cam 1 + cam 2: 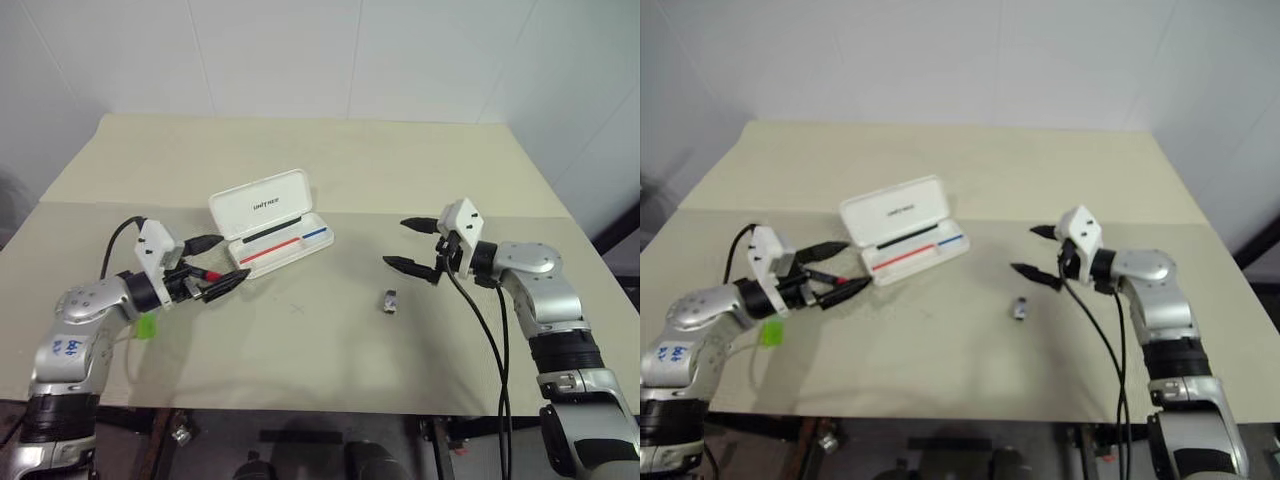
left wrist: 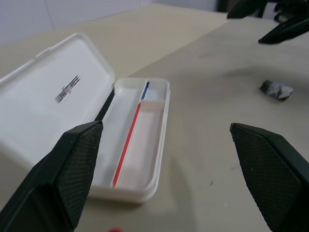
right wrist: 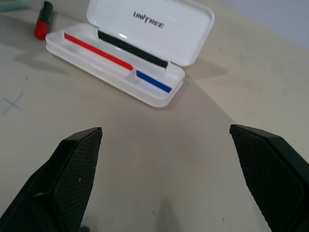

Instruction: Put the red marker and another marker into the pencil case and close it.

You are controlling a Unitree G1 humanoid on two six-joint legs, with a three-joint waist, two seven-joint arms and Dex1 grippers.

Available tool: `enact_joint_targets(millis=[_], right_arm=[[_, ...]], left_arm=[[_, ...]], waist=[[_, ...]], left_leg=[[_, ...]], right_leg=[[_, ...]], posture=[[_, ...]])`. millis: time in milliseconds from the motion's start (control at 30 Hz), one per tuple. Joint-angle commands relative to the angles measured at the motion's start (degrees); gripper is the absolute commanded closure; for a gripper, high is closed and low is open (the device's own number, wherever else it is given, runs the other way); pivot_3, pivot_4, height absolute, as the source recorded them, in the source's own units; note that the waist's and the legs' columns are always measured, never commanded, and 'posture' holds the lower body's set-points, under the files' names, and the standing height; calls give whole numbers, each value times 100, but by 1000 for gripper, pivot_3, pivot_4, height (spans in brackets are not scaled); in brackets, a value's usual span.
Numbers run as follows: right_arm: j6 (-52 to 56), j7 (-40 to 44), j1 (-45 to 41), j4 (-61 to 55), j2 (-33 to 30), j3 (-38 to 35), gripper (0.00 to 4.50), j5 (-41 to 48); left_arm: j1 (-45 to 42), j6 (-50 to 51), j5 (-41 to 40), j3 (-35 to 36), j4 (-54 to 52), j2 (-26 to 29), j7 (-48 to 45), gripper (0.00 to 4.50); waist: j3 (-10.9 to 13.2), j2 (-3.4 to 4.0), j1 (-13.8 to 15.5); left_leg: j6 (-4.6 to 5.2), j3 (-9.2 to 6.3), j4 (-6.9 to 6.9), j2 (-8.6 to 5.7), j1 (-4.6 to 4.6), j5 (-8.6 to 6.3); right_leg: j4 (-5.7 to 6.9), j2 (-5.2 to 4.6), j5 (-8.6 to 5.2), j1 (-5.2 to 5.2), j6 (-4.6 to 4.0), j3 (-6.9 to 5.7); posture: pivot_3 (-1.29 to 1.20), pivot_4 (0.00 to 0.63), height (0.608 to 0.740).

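Observation:
The pencil case (image 1: 285,245) lies open on the table, its lid (image 1: 258,203) standing up at the back and its tray showing a printed red-and-blue line. My left gripper (image 1: 232,257) hovers open just left of the case with nothing between its fingers. The red marker (image 1: 207,272) lies on the table under that gripper, and the right wrist view shows it beside the case's end (image 3: 42,21). A lime-green marker (image 1: 147,327) rests near my left forearm. My right gripper (image 1: 395,242) is open above the table, well to the right of the case.
A small block in a patterned black-and-white wrapper lies on the beige table (image 1: 330,360) between the two grippers, nearer the right one. White walls close in behind and at the right.

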Motion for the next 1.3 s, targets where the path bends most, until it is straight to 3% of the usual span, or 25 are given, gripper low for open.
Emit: enact_joint_targets(millis=[33,667,900,1300], right_arm=[[74,-145,46,-395,15,-193,0,205],[542,-165,593,-1294,-151,-387,0,720],[532,9,840,-1396,-579,-553,0,811],[622,-413,1172,-1875,-450,-638,0,893]], left_arm=[[-198,-93,17,-99,-101,-73,-58,22],[-691,224,526,-844,484,-354,51,22],[-1219,55,875,-1143,1311,-406,-188,22],[-2330,-567,1423,-1601,2955,-628,-1014,22]], waist=[[0,0,-5],[0,0,130],[1,-1,203],[1,-2,293]], left_leg=[[0,0,0,0,0,0],[1,-1,16,-1,0,-1],[9,-2,47,-6,-1,-5],[17,1,63,-8,-4,-9]], right_leg=[[0,0,0,0,0,0],[7,1,1,1,2,1],[1,3,3,6,5,2],[0,5,6,10,12,7]], posture=[[0,150,740],[0,150,740],[0,150,740],[0,150,740]])
